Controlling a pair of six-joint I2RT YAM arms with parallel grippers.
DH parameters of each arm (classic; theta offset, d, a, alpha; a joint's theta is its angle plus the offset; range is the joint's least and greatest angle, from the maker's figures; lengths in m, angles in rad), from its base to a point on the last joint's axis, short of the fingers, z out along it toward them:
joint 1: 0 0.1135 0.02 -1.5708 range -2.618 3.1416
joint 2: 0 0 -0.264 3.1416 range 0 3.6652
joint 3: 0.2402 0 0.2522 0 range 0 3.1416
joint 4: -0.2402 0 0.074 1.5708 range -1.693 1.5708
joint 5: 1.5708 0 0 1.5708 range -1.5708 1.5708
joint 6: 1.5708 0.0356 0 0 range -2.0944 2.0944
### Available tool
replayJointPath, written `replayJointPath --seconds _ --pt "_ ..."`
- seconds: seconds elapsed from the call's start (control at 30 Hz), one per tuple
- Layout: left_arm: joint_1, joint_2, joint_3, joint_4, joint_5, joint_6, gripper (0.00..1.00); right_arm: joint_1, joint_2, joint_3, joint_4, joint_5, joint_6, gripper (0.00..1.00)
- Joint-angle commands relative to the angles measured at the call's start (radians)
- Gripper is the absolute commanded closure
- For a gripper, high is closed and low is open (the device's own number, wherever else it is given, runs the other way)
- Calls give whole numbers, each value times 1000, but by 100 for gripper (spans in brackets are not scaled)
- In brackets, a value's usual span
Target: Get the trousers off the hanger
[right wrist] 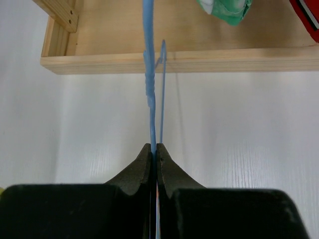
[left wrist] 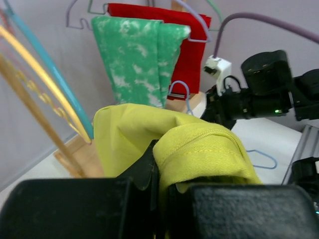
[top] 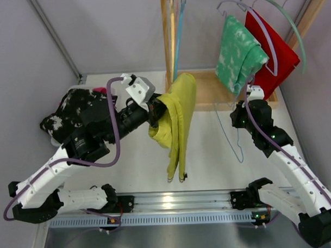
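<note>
The mustard-yellow trousers (top: pixel 177 121) hang in a long fold in front of the wooden rack (top: pixel 166 42), their lower end dangling over the white table (top: pixel 134 158). The left gripper (top: pixel 154 114) has its fingers pressed together on a bunched fold of that yellow cloth, which bulges out past the black fingertips in the wrist view. Just behind the cloth, a yellow hanger (left wrist: pixel 37 74) and a teal hanger (left wrist: pixel 55 84) hang bare from the rail. Further right on the rail, the green mottled trousers (top: pixel 238 53) are draped over a pale wire hanger, with the red trousers (top: pixel 277 57) on a hanger right behind them. Below those, the right gripper (right wrist: pixel 154 147) is pinching a thin blue hanger (right wrist: pixel 148 59) between closed fingers, near the rack's wooden base (right wrist: pixel 99 62). A black-and-white speckled garment (top: pixel 72 108) lies heaped at the table's left.
</note>
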Motion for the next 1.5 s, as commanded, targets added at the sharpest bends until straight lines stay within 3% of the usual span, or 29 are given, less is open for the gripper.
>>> replayJointPath --seconds 0.0,0.33,0.57,0.97,1.23,1.47 --pt "51 -100 24 118 -37 27 100 -13 -6 71 9 34 -23 100" --pt "359 -245 -34 41 -175 -53 100 -15 40 165 4 -9 -57 100" --pt "564 -357 -76 2 -141 -195 100 -13 62 202 1 -39 -72 100" --pt "900 -504 -50 -90 -226 -232 100 -13 92 238 6 -58 -80 100" --pt "1150 -526 -65 -117 -466 -196 100 -13 128 263 9 -65 -77 100" --pt "1168 -408 50 -115 -688 -15 100 -11 147 286 6 -68 -77 100"
